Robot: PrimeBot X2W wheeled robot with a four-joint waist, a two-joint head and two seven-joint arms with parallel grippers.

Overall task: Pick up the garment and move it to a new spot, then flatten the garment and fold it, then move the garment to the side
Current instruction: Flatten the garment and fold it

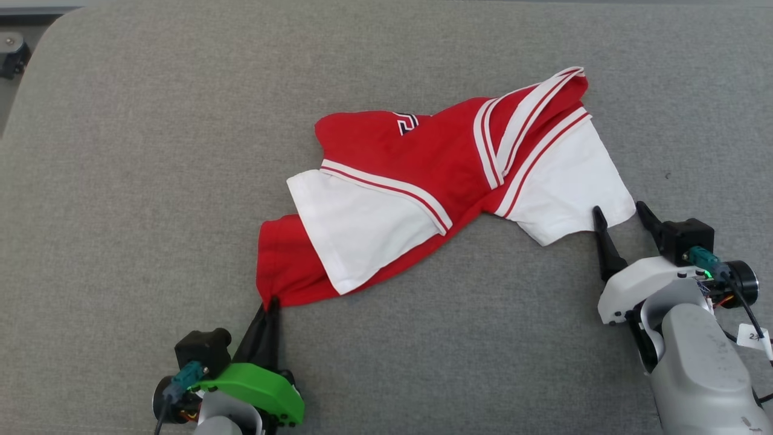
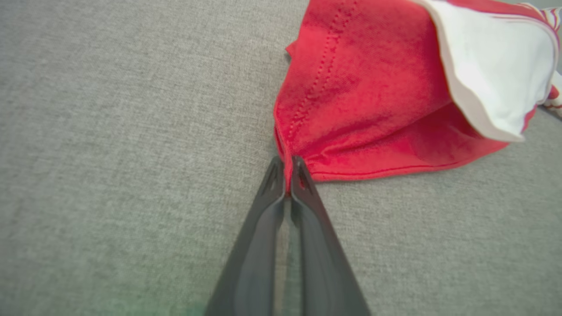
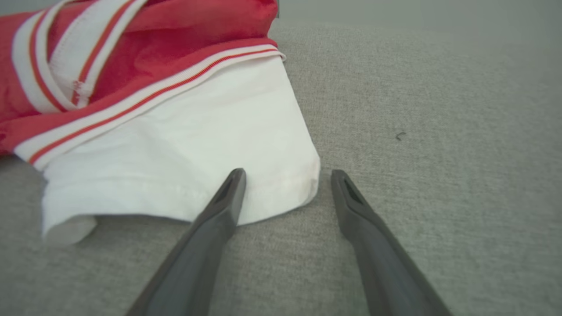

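- The grey padded surface (image 1: 121, 181) rounds off at its far left corner, where a dark fitting (image 1: 12, 54) sits just beyond the edge.
- Bare grey cloth lies wide open on the left, along the near side between the two arms, and to the far right.
- The garment (image 1: 423, 181) lies near the middle, a little to the right. It is a red jersey with white sleeves and red-and-white striped trim, and part of a dark-outlined white numeral shows. It is rumpled and lapped over itself.
- Its long axis runs on a slant, from the near left to the far right. The red hem corner points near-left and the striped band sits at the far-right end.
- The left gripper (image 1: 270, 302) has its fingers pinched together on that red hem corner.
- The right gripper (image 1: 619, 211) is spread wide, straddling the corner of the right-hand white sleeve (image 3: 175, 131) — one tip over the sleeve's edge, the other over bare cloth just beside it.
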